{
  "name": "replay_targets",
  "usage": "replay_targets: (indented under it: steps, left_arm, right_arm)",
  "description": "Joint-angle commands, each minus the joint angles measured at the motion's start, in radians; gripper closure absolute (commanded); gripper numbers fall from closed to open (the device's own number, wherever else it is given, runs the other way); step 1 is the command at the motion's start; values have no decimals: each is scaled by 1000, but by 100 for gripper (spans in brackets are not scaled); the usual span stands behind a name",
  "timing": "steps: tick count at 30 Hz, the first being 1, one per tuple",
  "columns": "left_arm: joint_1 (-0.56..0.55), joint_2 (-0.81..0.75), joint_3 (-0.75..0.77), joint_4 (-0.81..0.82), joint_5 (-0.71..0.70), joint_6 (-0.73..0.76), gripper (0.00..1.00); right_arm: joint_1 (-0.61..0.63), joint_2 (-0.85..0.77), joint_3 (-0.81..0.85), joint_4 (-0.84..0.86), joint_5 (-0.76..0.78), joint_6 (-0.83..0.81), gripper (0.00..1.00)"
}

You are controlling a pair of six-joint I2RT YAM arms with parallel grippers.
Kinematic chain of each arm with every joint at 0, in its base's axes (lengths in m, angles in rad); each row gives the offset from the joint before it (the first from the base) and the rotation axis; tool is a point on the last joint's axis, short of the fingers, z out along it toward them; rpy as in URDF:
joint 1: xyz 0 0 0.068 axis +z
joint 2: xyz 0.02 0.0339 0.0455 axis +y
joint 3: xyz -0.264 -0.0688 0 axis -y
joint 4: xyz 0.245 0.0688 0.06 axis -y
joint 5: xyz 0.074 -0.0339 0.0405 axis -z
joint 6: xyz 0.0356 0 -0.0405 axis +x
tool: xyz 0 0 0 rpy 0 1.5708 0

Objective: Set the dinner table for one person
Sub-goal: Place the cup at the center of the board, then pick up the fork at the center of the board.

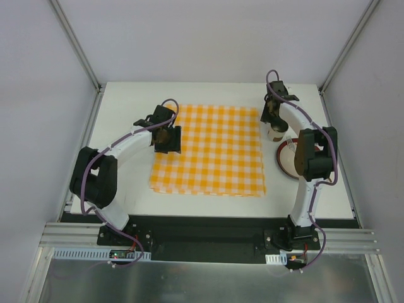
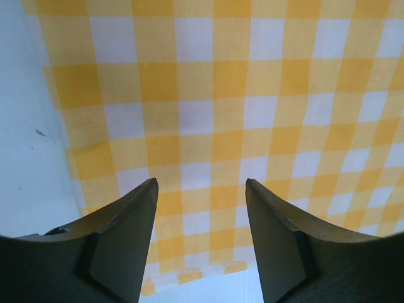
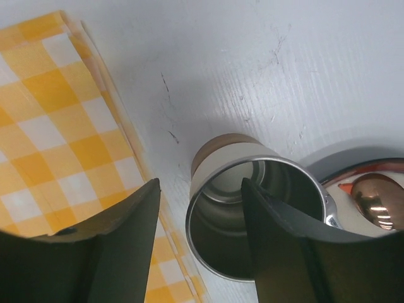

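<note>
**End effectors both released over counter**

L end effector (image 2: pixel 201 186) hung w/ jaws apart, nothing btwn them, over checked cloth (image 1: pixel 208 151) at its 9 o'clock edge. R end effector (image 3: pixel 201 186) was unclenched at metal cup (image 3: pixel 221 161), cloth's 2 o'clock. White counter (image 1: pixel 126 107) lay under all. Plate (image 1: pixel 282 166) sat just beside cup, at its 5 o'clock.

We see the cloth (image 1: pixel 208 148) mid dinner table (image 1: pixel 126 104); cup (image 1: pixel 275 132) just off its far right corner; plate (image 1: pixel 283 165) before the cup, near the table's right edge; fork (image 1: pixel 288 142) on plate
</note>
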Motion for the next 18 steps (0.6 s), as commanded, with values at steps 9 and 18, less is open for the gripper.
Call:
replay_targets:
  steps: [9,18]
  left_arm:
    - [9,-98,-9,-6,9,11,43]
    - [9,-146,-26,-8,12,6,42]
  right_arm:
    - [-27,-301,-98,-68,148,5,36]
    - [-63,-439,-394,-21,113,85,37]
